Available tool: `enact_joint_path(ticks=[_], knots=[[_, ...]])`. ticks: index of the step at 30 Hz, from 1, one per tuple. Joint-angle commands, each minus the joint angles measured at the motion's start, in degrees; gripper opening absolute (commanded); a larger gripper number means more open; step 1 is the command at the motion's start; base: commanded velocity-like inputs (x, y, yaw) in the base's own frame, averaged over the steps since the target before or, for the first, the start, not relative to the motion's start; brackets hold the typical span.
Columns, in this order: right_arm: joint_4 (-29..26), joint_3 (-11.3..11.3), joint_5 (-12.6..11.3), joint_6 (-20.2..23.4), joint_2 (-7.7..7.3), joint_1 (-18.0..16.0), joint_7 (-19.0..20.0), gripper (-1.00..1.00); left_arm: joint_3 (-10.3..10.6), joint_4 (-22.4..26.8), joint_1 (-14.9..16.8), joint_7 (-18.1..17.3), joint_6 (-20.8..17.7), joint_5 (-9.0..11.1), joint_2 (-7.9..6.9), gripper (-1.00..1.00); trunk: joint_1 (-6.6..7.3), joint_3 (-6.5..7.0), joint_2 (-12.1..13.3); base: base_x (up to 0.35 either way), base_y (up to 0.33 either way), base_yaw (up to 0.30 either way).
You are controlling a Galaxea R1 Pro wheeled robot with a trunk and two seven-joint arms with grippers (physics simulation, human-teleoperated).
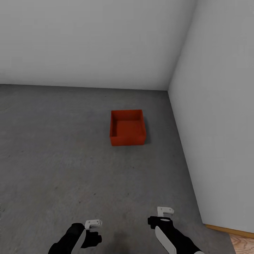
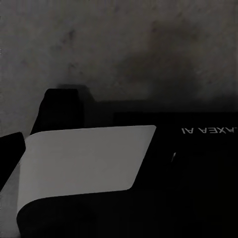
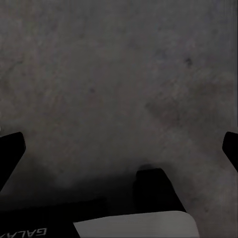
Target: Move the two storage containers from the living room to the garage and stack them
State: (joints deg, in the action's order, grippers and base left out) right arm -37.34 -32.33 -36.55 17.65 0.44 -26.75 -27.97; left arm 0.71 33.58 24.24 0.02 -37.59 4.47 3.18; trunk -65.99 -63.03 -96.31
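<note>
bin (image 1: 127,127) down on garage floor (image 1: 56,151) | L grip (image 1: 94,223) + R grip (image 1: 165,211) empty, R fingers apart, L can't tell | next prob: fetch 2nd bin, stack it

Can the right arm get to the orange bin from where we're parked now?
Probably not yet. The storage container sits well ahead on the floor, near the corner, with bare concrete between it and the right gripper. Nothing blocks the way; drive closer first.
</note>
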Motion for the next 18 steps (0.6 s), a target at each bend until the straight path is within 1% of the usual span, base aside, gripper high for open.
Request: enact_joint_path(ticks=[1,7,18], knots=[[-0.09,-0.28,-0.37,0.19,-0.05,-0.05,-0.48,1.0,0.08,0.08,0.01,0.14,-0.29,0.43,-0.02,1.0,0.23,0.15,0.4,0.0,0.0,0.0],[-0.1,-0.28,-0.37,0.19,-0.06,-0.05,-0.5,1.0,0.13,0.08,0.02,0.16,-0.29,0.38,-0.02,1.0,1.55,1.3,2.8,0.0,0.0,0.0],[-0.19,-0.19,-0.37,0.21,-0.09,-0.05,-0.55,1.0,0.17,0.09,0.02,0.24,-0.29,0.37,-0.02,1.0,3.96,4.14,7.22,0.0,0.0,0.0]])
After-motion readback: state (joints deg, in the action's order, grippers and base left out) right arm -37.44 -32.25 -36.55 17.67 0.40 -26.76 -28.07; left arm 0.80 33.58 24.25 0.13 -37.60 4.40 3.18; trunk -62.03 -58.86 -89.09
